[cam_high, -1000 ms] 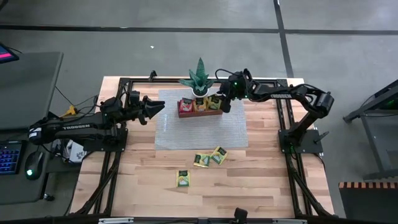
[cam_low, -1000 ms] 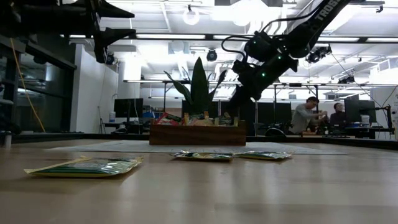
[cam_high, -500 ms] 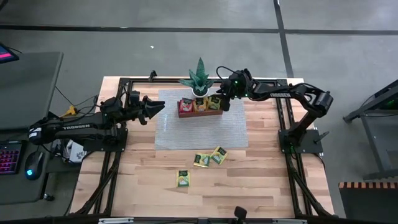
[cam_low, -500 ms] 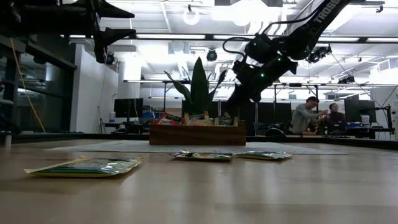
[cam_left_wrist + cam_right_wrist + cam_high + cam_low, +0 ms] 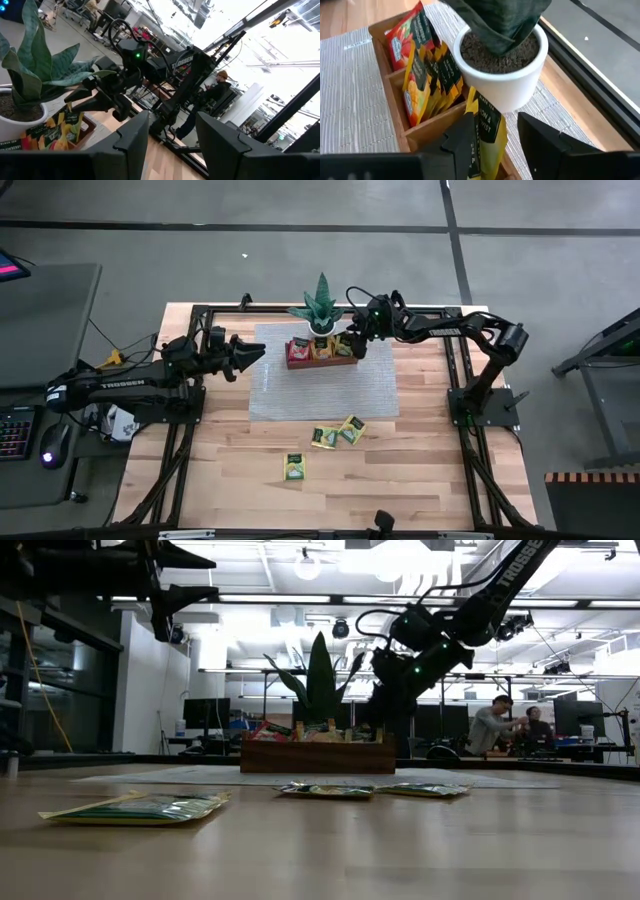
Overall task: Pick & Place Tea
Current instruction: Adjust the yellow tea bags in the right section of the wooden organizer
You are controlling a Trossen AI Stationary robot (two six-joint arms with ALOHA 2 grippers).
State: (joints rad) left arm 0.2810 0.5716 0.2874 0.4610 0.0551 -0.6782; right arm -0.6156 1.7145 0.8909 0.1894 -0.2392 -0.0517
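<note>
Wooden table (image 5: 400,480) under the high view, grey mat (image 5: 300,395) at the far middle. On the mat, a brown tray (image 5: 322,363) with red, orange and yellow tea packets (image 5: 300,350) upright inside, a potted plant (image 5: 320,305) just behind. Three more green and yellow loose packets (image 5: 324,438) flat on bare wood, well apart from the tray. Right gripper (image 5: 353,346) over the tray's right end. Left gripper (image 5: 255,354) parked beside the tray's left end, waiting.

Low view: same three packets lying in front, tray and plant behind, right gripper dipped to the tray's end. Two people at desks far back, nowhere near the table.

Left wrist view: own fingers (image 5: 135,135) spread, nothing between.

Right wrist view: fingers (image 5: 462,137) apart, a yellow packet (image 5: 487,132) standing between them in the end compartment, resting against one finger and clear of the other, close under the white pot (image 5: 505,85). Looks like a drop-off, so released rather than pinched.

To finish cleanly: open fully first, then lift straight up, no sideways sweep, so as not to drag the packet out or nudge the pot. Afterwards, on to the loose packets.
</note>
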